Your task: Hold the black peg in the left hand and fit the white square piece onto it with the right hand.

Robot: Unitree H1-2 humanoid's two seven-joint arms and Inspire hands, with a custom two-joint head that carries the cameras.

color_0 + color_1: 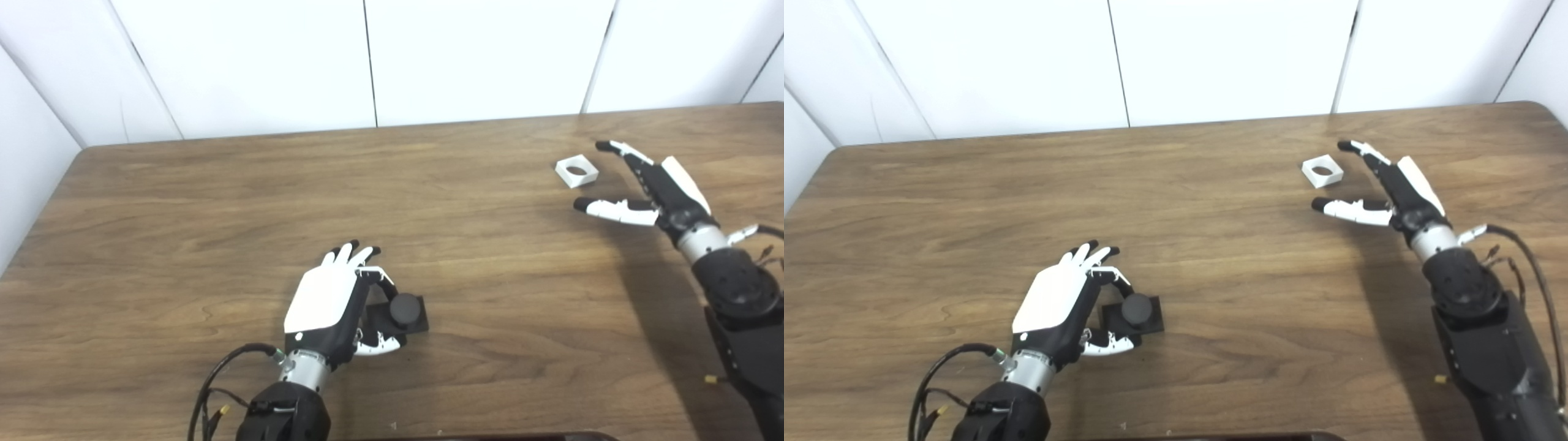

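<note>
The black peg (405,309), a round stub on a square black base, stands on the wooden table near the front. My left hand (327,300) lies just left of it, with a curled finger behind the base and the thumb in front. The hand is closed around the peg and has not lifted it. The white square piece (576,171) with a round hole lies flat at the far right. My right hand (649,190) is open just right of it, fingers and thumb spread, not touching it. Both also show in the right eye view: the peg (1137,309) and the piece (1322,171).
The wooden table (245,202) ends at white wall panels at the back and left. A cable (214,380) loops off my left wrist at the front edge.
</note>
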